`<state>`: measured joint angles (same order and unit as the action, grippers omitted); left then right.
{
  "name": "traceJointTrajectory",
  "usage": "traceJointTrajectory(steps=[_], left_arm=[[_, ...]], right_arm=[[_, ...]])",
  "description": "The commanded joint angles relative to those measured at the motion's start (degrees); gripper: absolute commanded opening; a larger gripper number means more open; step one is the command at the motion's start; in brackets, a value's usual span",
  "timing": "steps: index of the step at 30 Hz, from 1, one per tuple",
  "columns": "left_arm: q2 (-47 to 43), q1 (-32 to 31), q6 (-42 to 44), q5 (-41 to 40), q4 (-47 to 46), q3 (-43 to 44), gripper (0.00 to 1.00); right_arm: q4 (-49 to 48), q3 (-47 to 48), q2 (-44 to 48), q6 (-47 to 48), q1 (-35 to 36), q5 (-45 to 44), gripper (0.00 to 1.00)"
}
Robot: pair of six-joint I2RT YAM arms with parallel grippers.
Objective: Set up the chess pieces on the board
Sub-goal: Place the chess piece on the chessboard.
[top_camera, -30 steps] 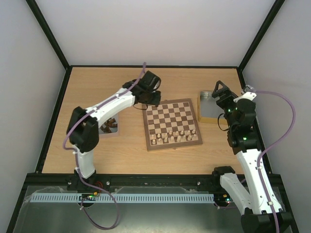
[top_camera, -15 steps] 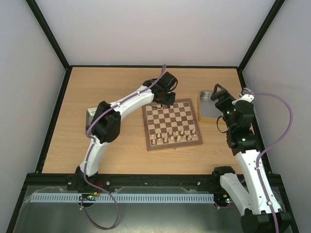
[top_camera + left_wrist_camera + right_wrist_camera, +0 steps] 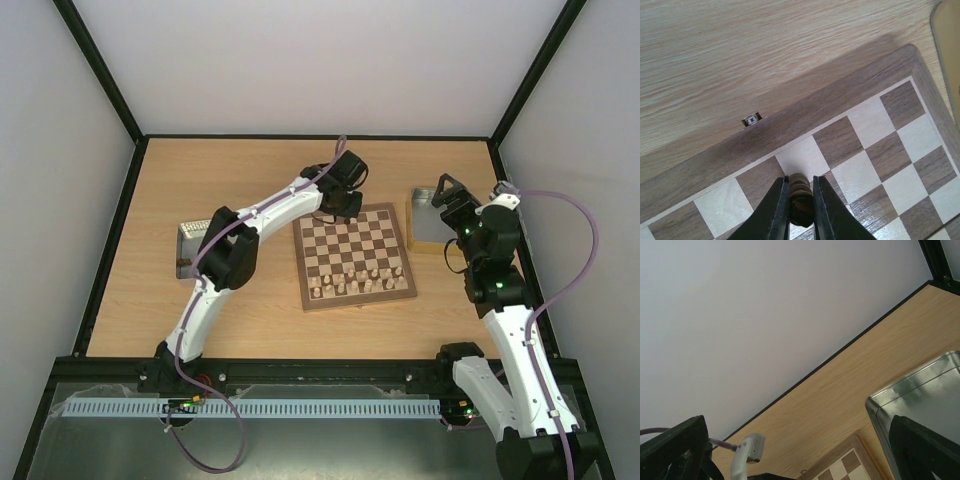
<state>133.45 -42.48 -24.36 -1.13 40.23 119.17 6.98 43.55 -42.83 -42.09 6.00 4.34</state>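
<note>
Gripping a dark chess piece (image 3: 800, 192) between closed fingers, the left hand (image 3: 800, 207) hung over the board (image 3: 875, 120) at its far rows. Next, it likely needed lowering squarely onto a back-row square. The right hand (image 3: 447, 188) stood open and empty near a metal tray (image 3: 425, 235).

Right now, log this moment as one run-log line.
left gripper: shut on dark chess piece, over far row of board | right gripper: open, empty, by metal tray | pale pieces: near rows
</note>
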Motion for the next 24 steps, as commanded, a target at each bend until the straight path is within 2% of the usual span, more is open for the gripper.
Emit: traceJointTrajectory(steps=[1, 7, 11, 21, 24], left_arm=[[1.3, -0.4, 1.3, -0.2, -0.4, 1.8, 0.07], [1.8, -0.5, 1.8, -0.7, -2.2, 1.0, 0.09], [1.8, -0.6, 1.6, -0.8, -2.7, 0.6, 0.18], [1.7, -0.6, 1.6, -1.7, -4.0, -0.3, 0.18], [1.3, -0.6, 1.7, -1.3, -3.7, -0.2, 0.28]], right_arm=[[-1.9, -0.5, -0.4, -0.5, 0.0, 0.4, 0.98], [-1.8, -0.7, -0.2, -0.5, 0.2, 0.2, 0.98], [-1.8, -0.8, -0.2, -0.3, 0.2, 0.1, 0.98], [-1.8, -1.2, 0.1, -0.3, 0.3, 0.4, 0.98], [-1.5, -1.1, 0.1, -0.3, 0.3, 0.5, 0.98]])
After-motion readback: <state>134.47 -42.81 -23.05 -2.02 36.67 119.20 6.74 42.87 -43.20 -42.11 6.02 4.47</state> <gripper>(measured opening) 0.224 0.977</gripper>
